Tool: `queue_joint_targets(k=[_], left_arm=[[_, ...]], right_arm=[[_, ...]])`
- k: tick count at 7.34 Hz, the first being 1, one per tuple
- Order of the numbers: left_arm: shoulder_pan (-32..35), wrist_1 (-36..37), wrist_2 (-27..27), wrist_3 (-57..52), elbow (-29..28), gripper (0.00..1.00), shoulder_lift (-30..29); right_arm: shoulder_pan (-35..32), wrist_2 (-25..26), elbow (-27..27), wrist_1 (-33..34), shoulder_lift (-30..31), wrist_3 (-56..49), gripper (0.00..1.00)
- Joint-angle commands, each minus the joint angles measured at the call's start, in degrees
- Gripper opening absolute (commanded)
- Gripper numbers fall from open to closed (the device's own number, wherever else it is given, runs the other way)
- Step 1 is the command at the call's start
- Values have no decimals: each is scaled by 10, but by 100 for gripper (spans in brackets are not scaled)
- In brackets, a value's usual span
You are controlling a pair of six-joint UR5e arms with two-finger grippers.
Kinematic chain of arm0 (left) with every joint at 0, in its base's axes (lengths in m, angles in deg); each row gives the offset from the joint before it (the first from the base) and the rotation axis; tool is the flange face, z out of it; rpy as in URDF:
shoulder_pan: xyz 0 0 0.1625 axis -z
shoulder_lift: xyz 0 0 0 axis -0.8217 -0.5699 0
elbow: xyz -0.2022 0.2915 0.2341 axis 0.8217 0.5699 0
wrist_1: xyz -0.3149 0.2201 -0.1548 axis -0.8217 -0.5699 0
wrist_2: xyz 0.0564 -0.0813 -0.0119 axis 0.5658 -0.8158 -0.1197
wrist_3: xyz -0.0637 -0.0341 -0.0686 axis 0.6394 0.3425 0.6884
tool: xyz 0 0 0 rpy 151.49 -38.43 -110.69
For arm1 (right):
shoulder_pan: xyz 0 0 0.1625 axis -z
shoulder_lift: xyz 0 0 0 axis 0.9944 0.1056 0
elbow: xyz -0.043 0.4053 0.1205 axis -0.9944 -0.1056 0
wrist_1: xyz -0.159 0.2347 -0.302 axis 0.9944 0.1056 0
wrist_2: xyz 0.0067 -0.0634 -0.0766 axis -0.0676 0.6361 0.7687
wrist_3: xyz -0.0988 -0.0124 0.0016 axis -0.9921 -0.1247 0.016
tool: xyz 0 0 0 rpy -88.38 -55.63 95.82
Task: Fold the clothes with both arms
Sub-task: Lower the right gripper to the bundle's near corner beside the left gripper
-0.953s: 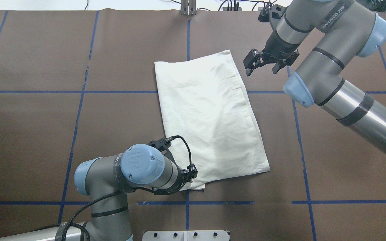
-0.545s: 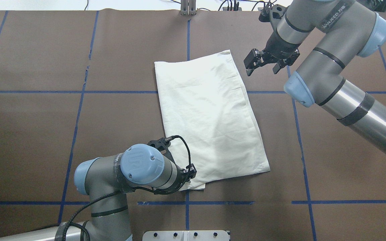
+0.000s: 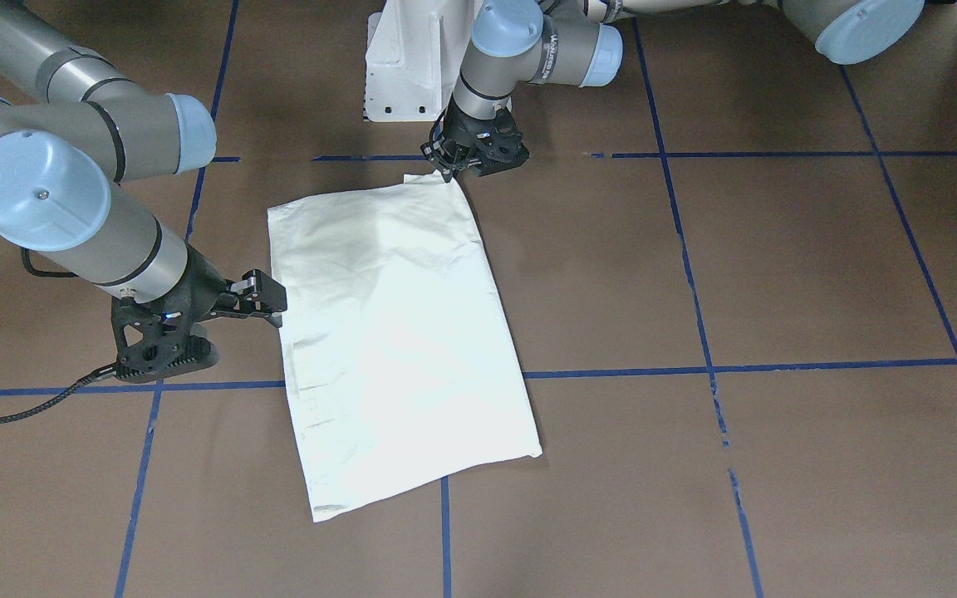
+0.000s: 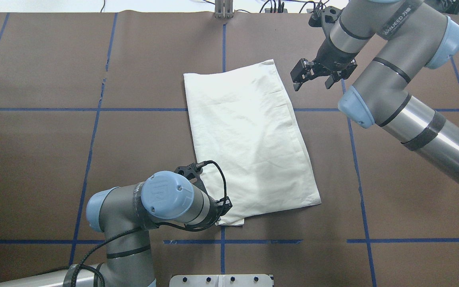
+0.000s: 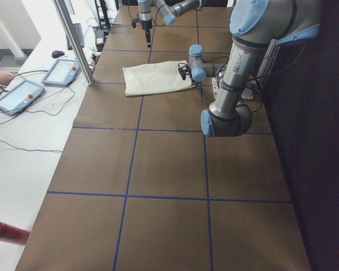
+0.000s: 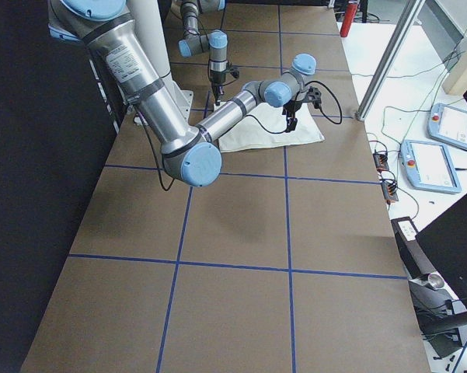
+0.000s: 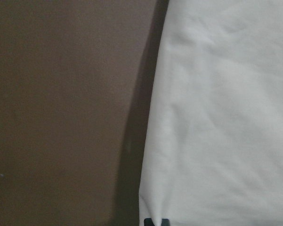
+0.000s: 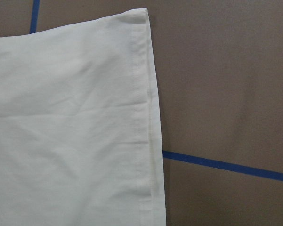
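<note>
Shirt [image 4: 249, 131] is lying folded into a long cream rectangle, plain side up, slanting across the middle of the brown bench [image 4: 34, 159]. You are seeing the right end effector [image 4: 312, 83] hovering beside its far right corner, fingers spread apart and holding nothing. The left end effector [image 3: 448, 169] is sitting at the near left corner, against the cloth's edge; it is pinching the fabric.
</note>
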Motion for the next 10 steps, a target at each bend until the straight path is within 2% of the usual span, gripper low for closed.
queue_joint_targets(k=[1, 2, 3, 5, 7, 8, 10], left_arm=[[3, 2, -1, -35, 27, 0, 24], [9, 3, -2, -62, 53, 0, 44], [15, 4, -3, -75, 58, 0, 50], [20, 4, -5, -94, 58, 0, 56], [18, 3, -5, -94, 57, 0, 56], [18, 3, -5, -94, 57, 0, 56], [18, 3, -5, -94, 57, 0, 56]], right_arm=[[26, 2, 12, -22, 15, 97, 100], [52, 7, 29, -41, 33, 180, 100], [84, 33, 60, -60, 49, 270, 100], [173, 134, 116, -60, 87, 447, 100], [251, 220, 147, -59, 101, 586, 100], [279, 252, 150, -59, 102, 650, 100], [321, 278, 151, -24, 101, 674, 100]])
